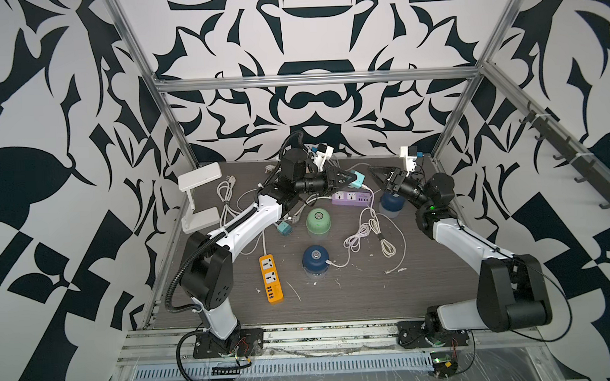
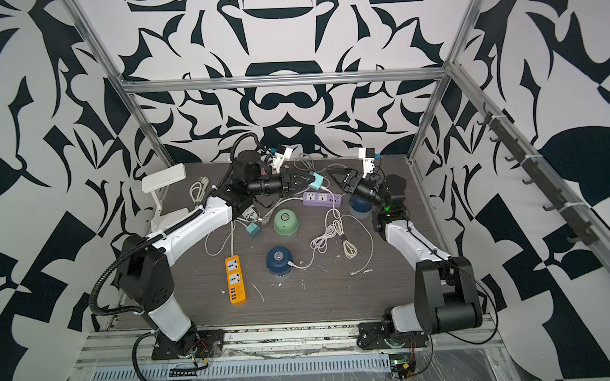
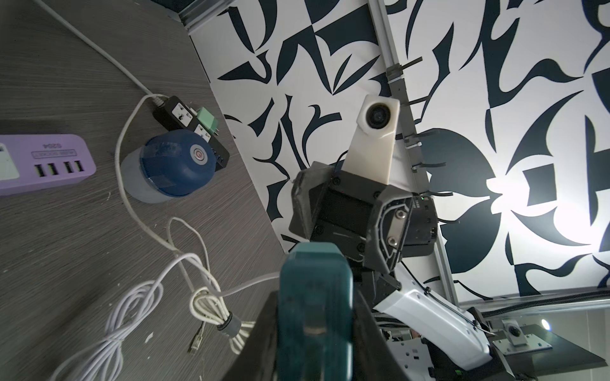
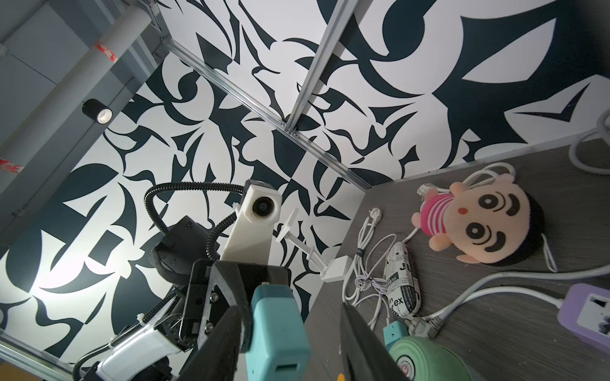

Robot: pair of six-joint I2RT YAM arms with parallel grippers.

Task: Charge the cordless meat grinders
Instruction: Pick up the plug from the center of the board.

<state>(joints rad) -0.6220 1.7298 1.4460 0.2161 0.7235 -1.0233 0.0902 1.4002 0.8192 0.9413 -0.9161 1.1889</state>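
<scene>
Cable tangle [image 1: 361, 235] beside mint grinder [image 1: 318, 223]; orange power strip and blue grinder on front tabletop [image 1: 370, 300].

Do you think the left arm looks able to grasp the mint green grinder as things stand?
Probably not yet: the left gripper is shut on a teal plug adapter, though the mint green grinder stands uncovered nearby.

1. The left arm [image 1: 242, 221] stretches forward and inward, wrist about level; the left gripper [image 1: 349, 177] has its jaws clamped on a teal plug adapter [image 1: 359, 180].
2. The right arm [image 1: 451, 235] bends inward; the right gripper [image 1: 373, 173] points toward the left one, jaws apart.
</scene>
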